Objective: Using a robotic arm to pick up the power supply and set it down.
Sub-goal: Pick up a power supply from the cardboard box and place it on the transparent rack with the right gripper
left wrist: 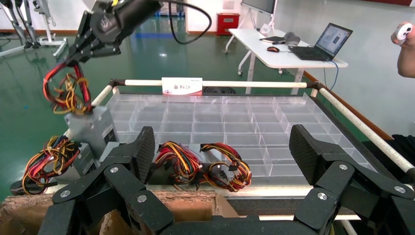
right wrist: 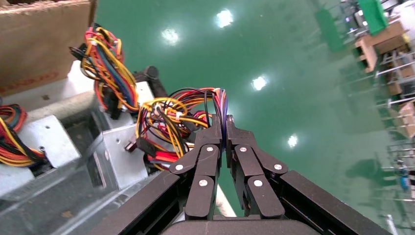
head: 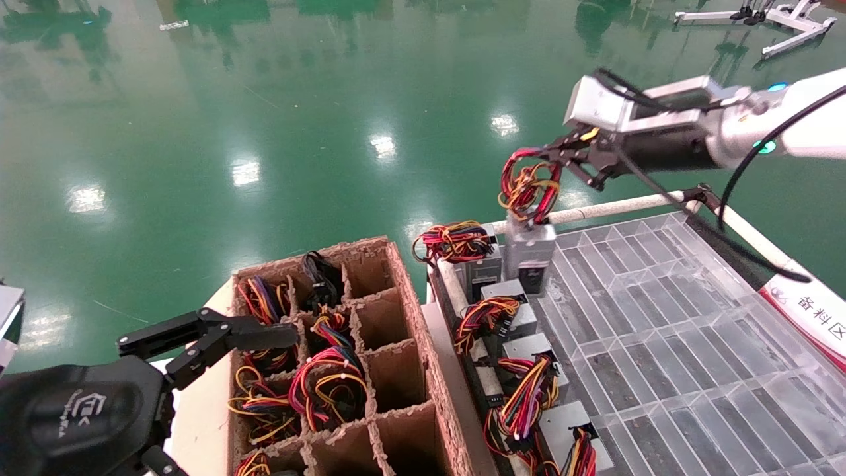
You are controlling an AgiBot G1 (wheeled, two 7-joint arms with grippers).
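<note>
**Q:** Left gripper status?
**A:** Nearest the head camera, parked at the near-left edge of the cardboard divider box, jaws spread, nothing in them. Box cells hold wire bundles.

**Q:** Right gripper?
**A:** Out over the far-left corner of the clear tray. Fingers pinched together on the wire loop of the power supply. Right wrist view shows the pads clamped on the loop itself; head view can't resolve that.

**Q:** Where's the box body?
**A:** Hanging below the loop at the tray's far-left corner, next to other supplies lined along the left edge. Can't tell if it touches the tray.

**Q:** Anything only the left wrist view gives?
**A:** Yes: a desk with a laptop, beyond the tray's opposite side.

**Q:** Floor?
**A:** Glossy green floor, light reflections.
</note>
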